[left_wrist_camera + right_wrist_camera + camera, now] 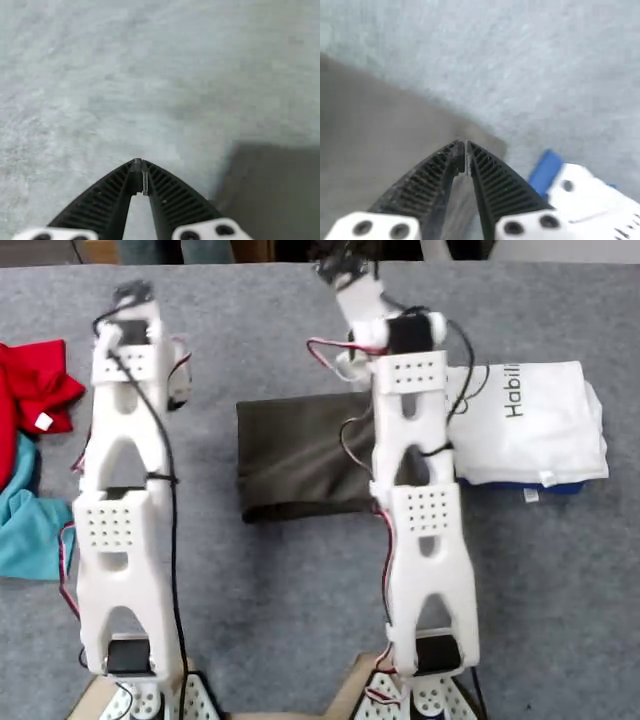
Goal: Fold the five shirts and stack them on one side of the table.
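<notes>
Nearest you, the dark folded shirt (300, 460) lies crosswise between the arms. Its right end sits under the right arm, just beside the white shirt (540, 420) stacked on a blue one (565, 487). Farther out, your right gripper (465, 156), jaws closed on nothing, hangs at the dark shirt's far edge, so that arm is nearer. The left gripper (139, 176), also closed and empty, is over bare table (100, 75), off the shirt's left corner.
</notes>
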